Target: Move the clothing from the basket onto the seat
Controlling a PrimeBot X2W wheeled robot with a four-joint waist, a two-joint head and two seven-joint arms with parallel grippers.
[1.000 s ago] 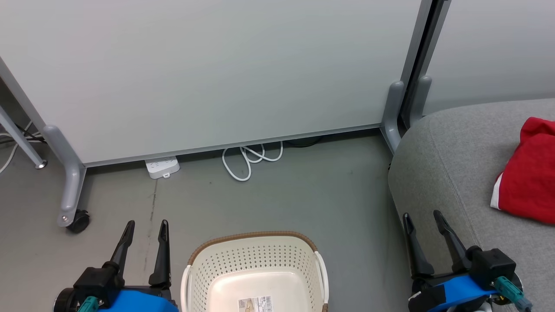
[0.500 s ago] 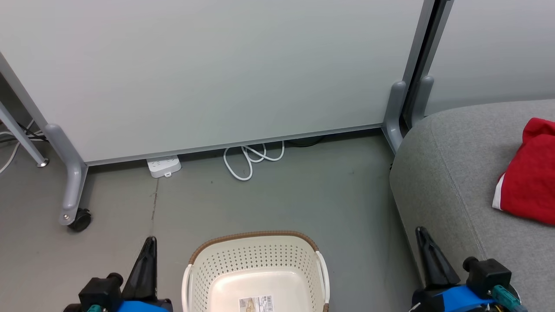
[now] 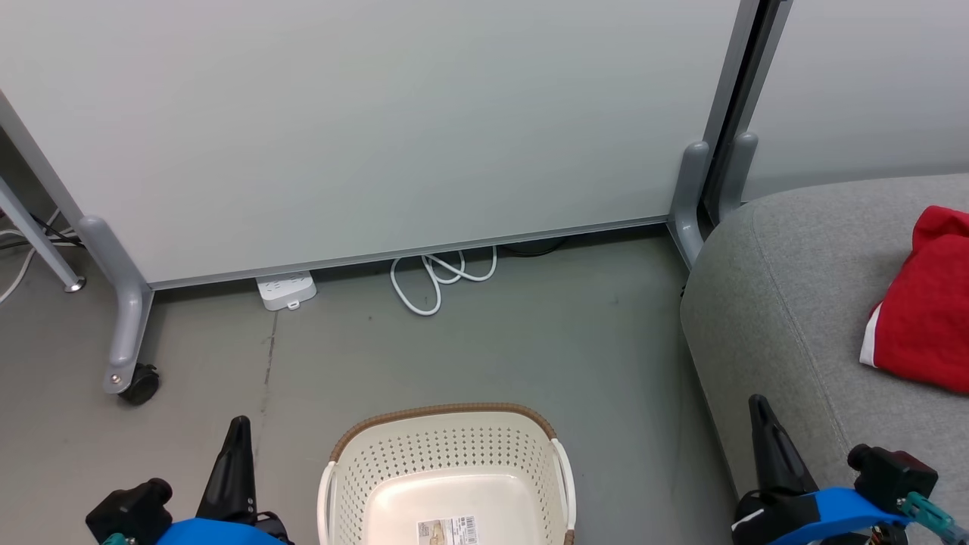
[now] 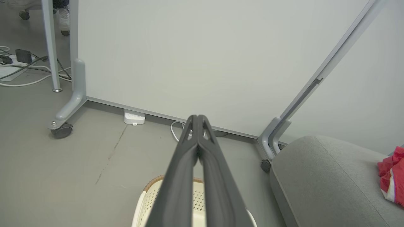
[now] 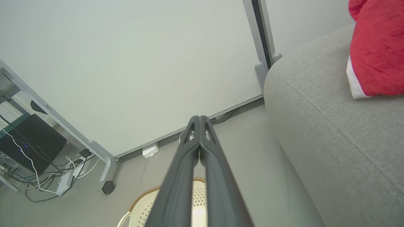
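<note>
Nearest: left hand (image 3: pixel 240 424) and right hand (image 3: pixel 758 409), long dark fingers pressed together, pinching nothing. Between them, the basket (image 3: pixel 443 454) sits on the floor (image 3: pixel 492 356): cream perforated plastic, brown woven-look rim, smooth bottom with a label (image 3: pixel 447 530). Further right, the seat (image 3: pixel 787 303): grey coarse-weave upholstery, rounded corner, stitched seam. Clothing (image 3: pixel 920 318), soft red with white trim, lies crumpled on the seat, well in from its basket-side edge. Beyond: matt grey floor, looped white cable (image 3: pixel 435 280), pale smooth partition (image 3: pixel 378 129).

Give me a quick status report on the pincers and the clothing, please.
Left pincer, right pincer shut, empty. Clothing on seat; basket floor bare. Cable by panel, off the path.
</note>
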